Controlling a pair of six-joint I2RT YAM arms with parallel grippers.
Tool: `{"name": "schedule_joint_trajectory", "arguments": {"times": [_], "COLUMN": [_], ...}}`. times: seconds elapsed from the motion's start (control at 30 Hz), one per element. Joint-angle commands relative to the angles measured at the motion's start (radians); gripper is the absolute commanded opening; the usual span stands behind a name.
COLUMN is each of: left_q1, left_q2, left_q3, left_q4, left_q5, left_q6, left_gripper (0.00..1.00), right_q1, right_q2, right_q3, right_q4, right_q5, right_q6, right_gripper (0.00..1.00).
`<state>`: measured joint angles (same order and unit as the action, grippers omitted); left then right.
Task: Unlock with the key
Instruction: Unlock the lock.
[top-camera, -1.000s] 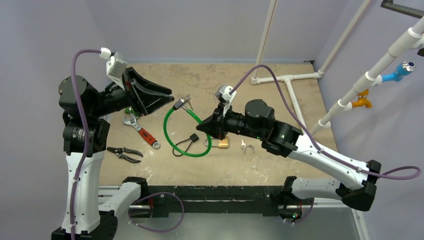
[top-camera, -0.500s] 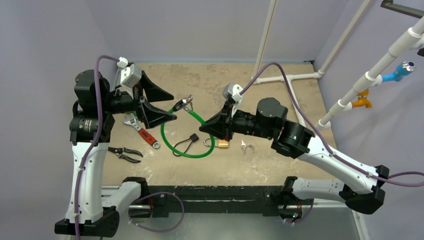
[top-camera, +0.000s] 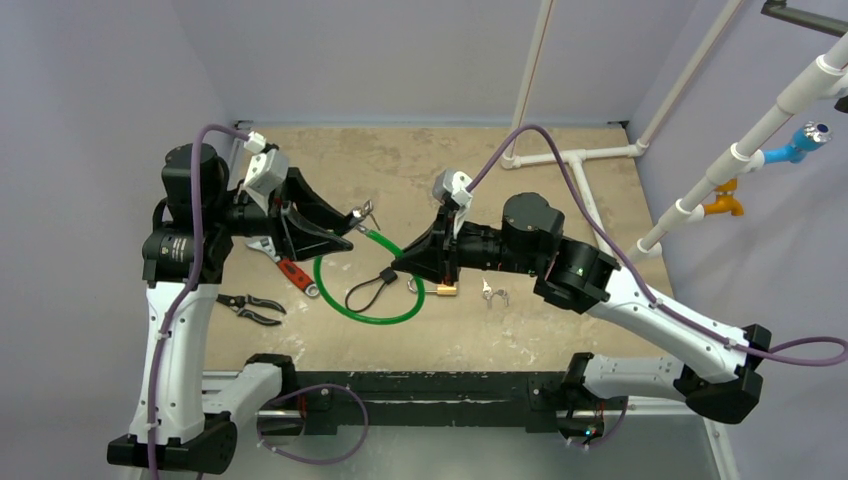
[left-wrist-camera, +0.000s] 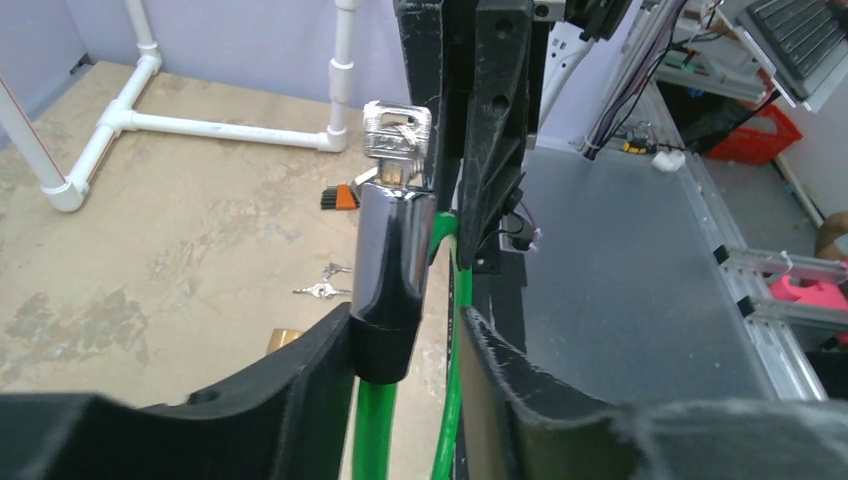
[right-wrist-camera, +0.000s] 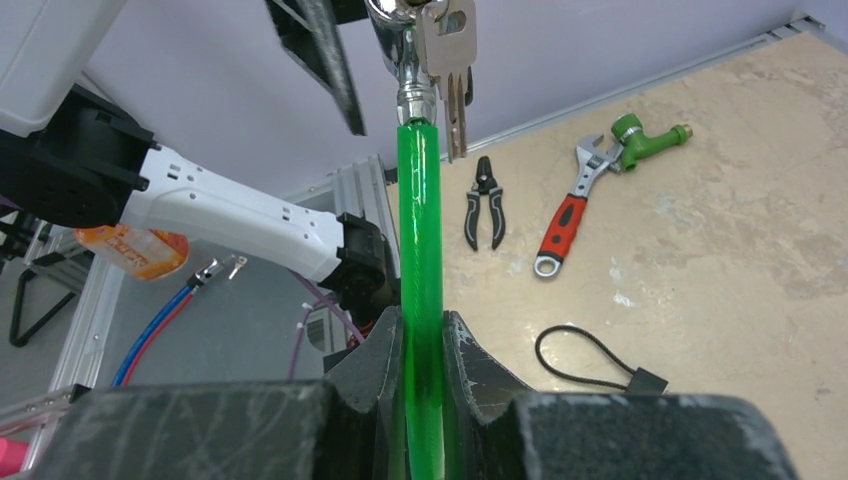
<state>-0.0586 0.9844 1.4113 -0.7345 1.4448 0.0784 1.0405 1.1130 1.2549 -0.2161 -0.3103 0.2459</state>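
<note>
A green cable lock (top-camera: 365, 315) loops over the table. My right gripper (top-camera: 400, 265) is shut on the cable (right-wrist-camera: 420, 230), which runs straight up between its fingers (right-wrist-camera: 422, 330). The cable ends in a chrome lock barrel (left-wrist-camera: 392, 250) with a silver key (left-wrist-camera: 397, 135) in its top; spare keys (right-wrist-camera: 447, 40) dangle from it. My left gripper (left-wrist-camera: 408, 318) straddles the barrel's black end: the barrel rests against one finger, and a gap with a second cable strand separates it from the other. From above, the left gripper's tips (top-camera: 345, 232) sit just left of the key (top-camera: 363, 211).
On the table lie a red-handled wrench (top-camera: 290, 268), black pliers (top-camera: 248, 307), a black cord loop (top-camera: 370, 290), a brass padlock (top-camera: 445, 290) and loose keys (top-camera: 492, 293). White pipes (top-camera: 560, 155) stand at the back right.
My left gripper opened wide off the lock, then narrowed around the barrel's lower end. The right arm barely moved, and the cable loop stayed roughly where it was.
</note>
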Motion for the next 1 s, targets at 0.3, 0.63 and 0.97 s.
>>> {"name": "schedule_joint_trajectory", "arguments": {"times": [0.3,0.63,0.97], "left_q1": [-0.050,-0.050,-0.012], "left_q2": [-0.015,-0.025,-0.057], "left_q3": [0.024,0.024,-0.079], "left_q4": [-0.005,0.083,0.495], "left_q5": [0.039,0.002,-0.071], "left_q6": [0.033,-0.087,-0.446], "left_gripper": [0.06,0.00,0.00], "right_q1": [0.001,0.000,0.001], "right_q2": [0.045,0.012,-0.037], "right_q3": [0.032,-0.030,-0.112], "right_q4": [0.134,0.106,0.111], "right_q5": [-0.022,0.036,0.063], "right_q6": [0.002,0.019,0.040], "right_gripper": [0.00,0.00,0.00]}}
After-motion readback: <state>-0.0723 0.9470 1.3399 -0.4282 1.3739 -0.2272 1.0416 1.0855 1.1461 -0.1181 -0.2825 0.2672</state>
